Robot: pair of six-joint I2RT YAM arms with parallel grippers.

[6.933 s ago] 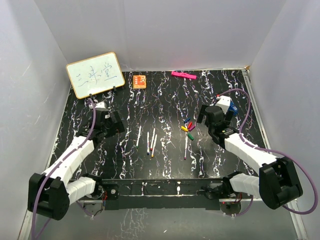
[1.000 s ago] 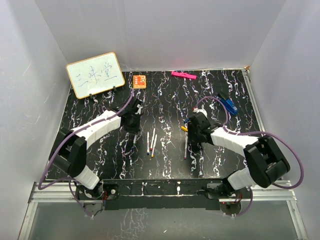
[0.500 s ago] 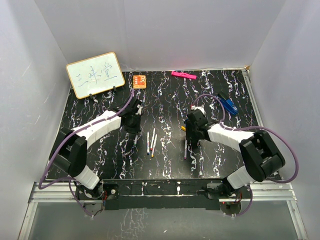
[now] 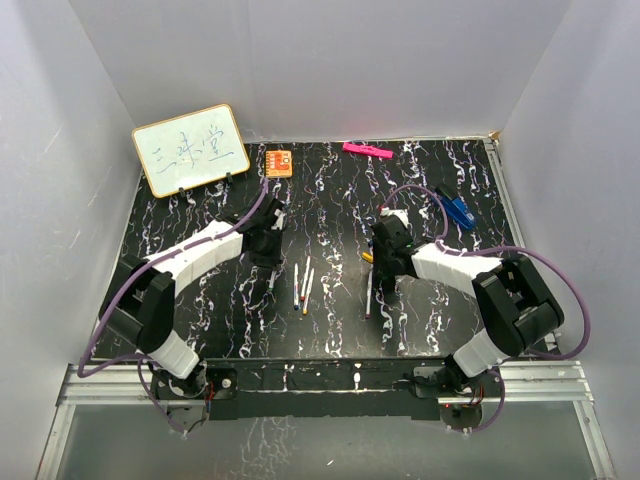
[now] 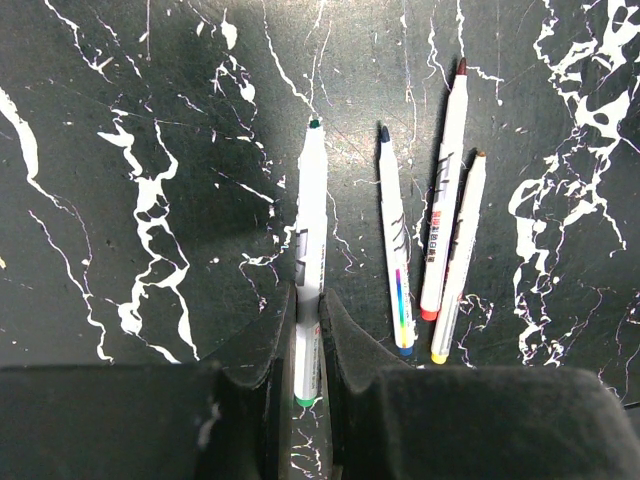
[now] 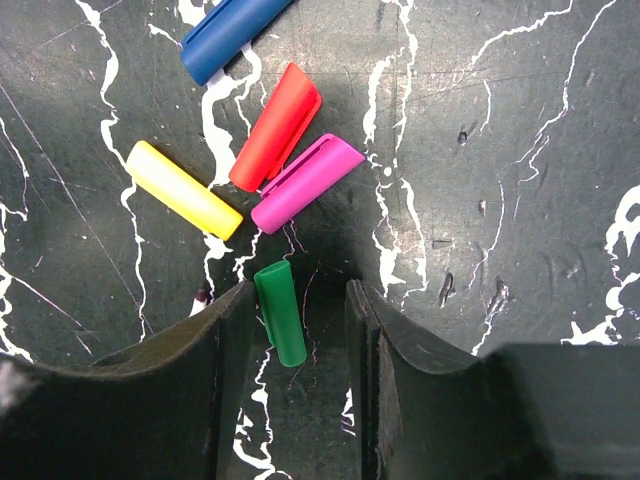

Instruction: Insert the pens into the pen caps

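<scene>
In the left wrist view my left gripper [image 5: 307, 296] is shut on a white pen with a green end [image 5: 311, 215] that lies flat on the table. Three more pens lie just right of it: blue-ended [image 5: 397, 250], red-ended [image 5: 443, 190] and yellow-ended [image 5: 460, 260]. Another pen [image 4: 369, 296] lies below my right gripper [image 4: 385, 262]. That gripper [image 6: 300, 300] stands open astride the green cap [image 6: 280, 312]; the cap touches the left finger, with a gap to the right finger. Yellow [image 6: 183, 189], red [image 6: 276, 127], magenta [image 6: 305, 183] and blue [image 6: 232, 32] caps lie beyond it.
A small whiteboard [image 4: 190, 149] leans at the back left. An orange block [image 4: 279, 162] and a pink bar [image 4: 367, 150] lie along the back edge. A blue object [image 4: 459, 211] sits at the right. White walls enclose the black marbled table [image 4: 330, 200].
My right gripper has shifted slightly left and its jaws have narrowed around the green cap. The left arm and its pen have stayed put.
</scene>
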